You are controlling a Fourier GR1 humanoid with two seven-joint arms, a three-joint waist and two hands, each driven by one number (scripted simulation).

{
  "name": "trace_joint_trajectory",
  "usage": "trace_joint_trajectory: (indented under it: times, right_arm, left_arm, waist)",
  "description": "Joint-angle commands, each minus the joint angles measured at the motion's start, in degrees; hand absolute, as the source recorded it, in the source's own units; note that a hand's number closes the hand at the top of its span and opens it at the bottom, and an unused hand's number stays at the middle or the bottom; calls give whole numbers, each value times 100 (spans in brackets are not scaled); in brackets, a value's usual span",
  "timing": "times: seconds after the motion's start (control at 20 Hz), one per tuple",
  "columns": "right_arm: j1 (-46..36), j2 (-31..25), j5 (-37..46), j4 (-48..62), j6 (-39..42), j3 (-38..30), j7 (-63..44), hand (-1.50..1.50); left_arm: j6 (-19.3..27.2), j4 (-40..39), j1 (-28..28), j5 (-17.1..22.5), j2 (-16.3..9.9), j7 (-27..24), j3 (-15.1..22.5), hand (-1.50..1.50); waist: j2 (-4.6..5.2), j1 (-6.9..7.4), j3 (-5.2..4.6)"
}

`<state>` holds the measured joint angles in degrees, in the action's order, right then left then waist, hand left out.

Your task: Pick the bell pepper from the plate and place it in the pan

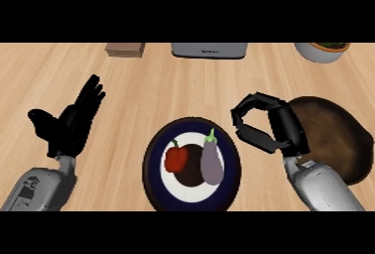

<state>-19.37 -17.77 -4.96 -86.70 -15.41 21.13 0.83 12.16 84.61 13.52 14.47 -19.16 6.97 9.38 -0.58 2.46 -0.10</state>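
Red bell pepper (176,158) lying untouched on the dark-rimmed plate (155,149) nearest the lower edge, just left of a pale purple eggplant (212,161), the two side by side, close but hard to tell whether touching. No lift begun, by the look of it: pepper on the plate's white ring, nothing in either hand. Right hand (265,126) just beside the plate's right rim and slightly beyond it, fingers curled into an empty hook, overlapping the near left edge of the brown pan (333,134). Pan bare as far as visible, part of it hidden behind the right hand and its forearm. Left hand (70,124) well apart at the left, spread and upright, at rest. Farther off, along the far edge of the wooden counter (168,84): a small brown box (124,49), a grey appliance (210,50), a white bowl (322,51). Whole task seemingly left to do: reach, grasp, carry right, release into the pan.
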Motion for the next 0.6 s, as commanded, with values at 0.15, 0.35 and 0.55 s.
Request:
trace_joint_trajectory:
  times: [0.15, 0.35, 0.55]
  right_arm:
    - [716, -362, 2055, -1030, -845, 1179, -365, -150]
    - [612, -996, 2468, -1482, -167, 1252, -724, -150]
    - [-152, -1077, 2632, -2079, 680, 1158, -1735, -150]
  left_arm:
    - [163, 308, -589, 180, 47, -3, -326, 0]
    - [62, 260, -278, 256, -32, 146, -540, 0]
    - [128, 288, -111, 121, -29, 402, -532, 0]
  waist:
    - [4, -277, -1]
    - [36, -298, 2]
    - [41, -270, 5]
